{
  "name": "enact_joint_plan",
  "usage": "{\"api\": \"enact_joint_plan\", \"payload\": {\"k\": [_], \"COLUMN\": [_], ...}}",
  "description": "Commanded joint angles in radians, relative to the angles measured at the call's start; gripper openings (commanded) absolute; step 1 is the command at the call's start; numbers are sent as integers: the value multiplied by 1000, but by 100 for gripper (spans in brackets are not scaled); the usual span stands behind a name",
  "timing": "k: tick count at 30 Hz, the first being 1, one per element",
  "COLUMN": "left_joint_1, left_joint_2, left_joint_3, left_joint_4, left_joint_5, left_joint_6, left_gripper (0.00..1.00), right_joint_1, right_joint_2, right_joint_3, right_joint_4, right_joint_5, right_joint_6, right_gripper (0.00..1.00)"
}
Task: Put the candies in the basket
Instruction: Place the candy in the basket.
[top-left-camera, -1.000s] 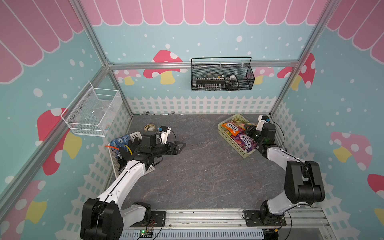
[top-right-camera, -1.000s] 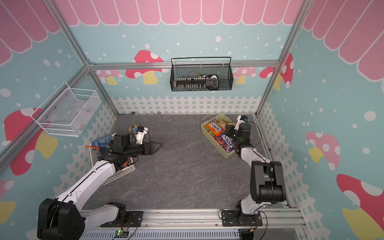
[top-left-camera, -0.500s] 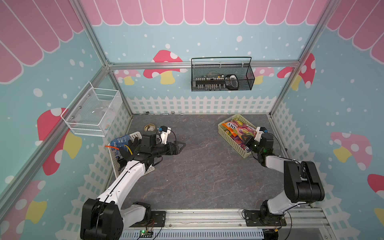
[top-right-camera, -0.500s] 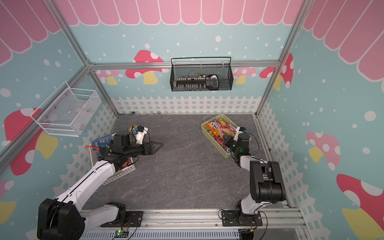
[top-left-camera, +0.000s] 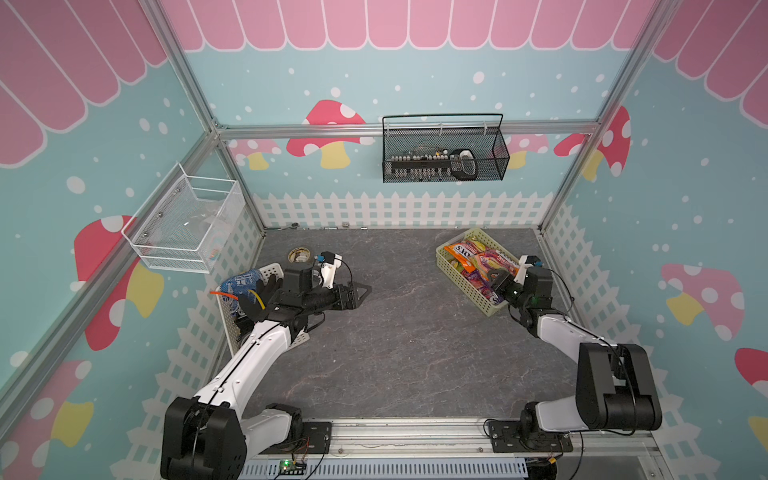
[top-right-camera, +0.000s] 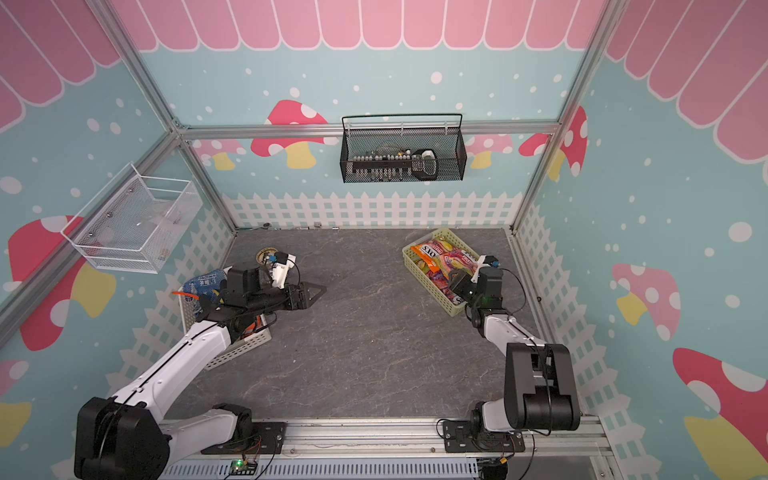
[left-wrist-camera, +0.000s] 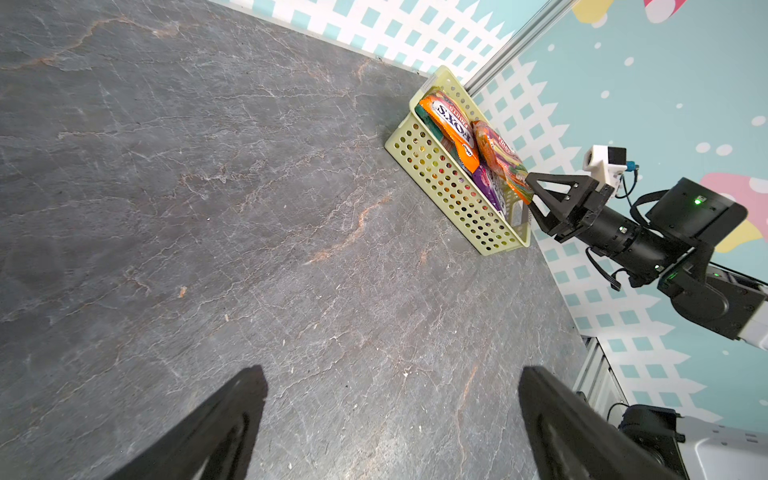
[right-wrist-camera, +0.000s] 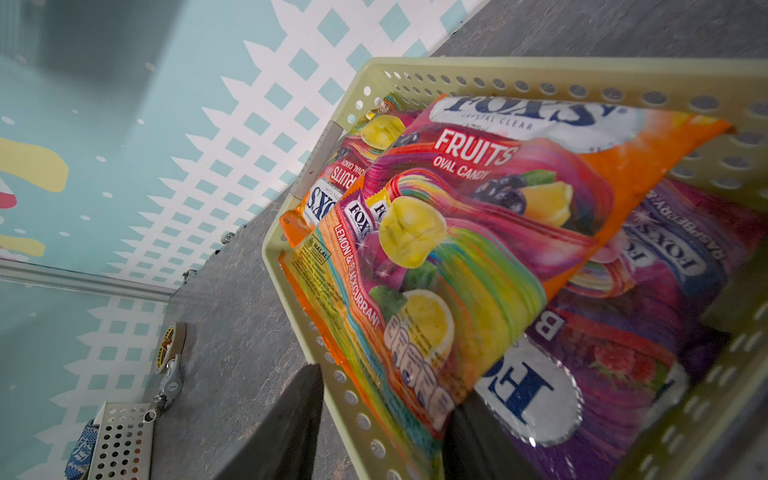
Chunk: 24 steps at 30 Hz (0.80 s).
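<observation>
**gripnoob:** Wondering how those Fox's candy bags (top-left-camera: 478, 264) handle. Heavy? Slippery?

**yam_tinkerer:** Light and floppy, by the look of it. Glossy film, so probably slick on the flat faces, with loose sweets shifting inside. Nothing fragile beyond maybe a crushed candy. Best pinched at a crimped edge seam or a corner, never across the puffy middle. Grabbed flat, likely to squirt out of the fingers.

**gripnoob:** And where's everything sitting right now?

**yam_tinkerer:** All piled in the yellow-green basket (top-left-camera: 465, 286), far right corner of the tabletop (top-left-camera: 395, 332). Fruits bag (right-wrist-camera: 457, 232) on top, slanted over a purple berry bag (right-wrist-camera: 665, 332), lower corner inside the rim. Right gripper (left-wrist-camera: 528, 193) still moving at the basket's near end, jaws parted with that corner and the basket wall between them. Hard to say from the blurry wrist view whether either finger touches the film, but too wide a gap for a pinch on something that thin. Left gripper (left-wrist-camera: 390, 374) spread wide over bare tabletop, well apart from the basket, holding nothing.

**gripnoob:** So basically done?

**yam_tinkerer:** Seems close. Might want that lower corner nudged down. Limp enough to fold rather than slide, so a gentle push low on the bag.
</observation>
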Motion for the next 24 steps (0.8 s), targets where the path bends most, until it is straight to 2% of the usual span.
{"api": "enact_joint_plan", "payload": {"k": [1,9,17,21,24], "left_joint_1": [7,7,7,7,7], "left_joint_2": [-13,-44,-114,-169,-200], "left_joint_3": [-10,-18,-31,-46,-111], "left_joint_4": [-6,8,89,199,360], "left_joint_5": [-5,-56,-109,-164,-260], "left_joint_6": [14,2,-78,-132,-104], "left_gripper": [99,99,99,99,99], "right_joint_1": [-2,-1,13,72,109], "right_joint_2": [-42,-167,-343,-390,-407], "right_joint_3": [14,39,126,162,121], "right_joint_4": [-87,-229,-402,-439,-354], "right_joint_5": [45,59,66,100,162], "right_joint_6": [-23,-92,-216,-274,-369], "right_gripper": [53,71,99,99,99]}}
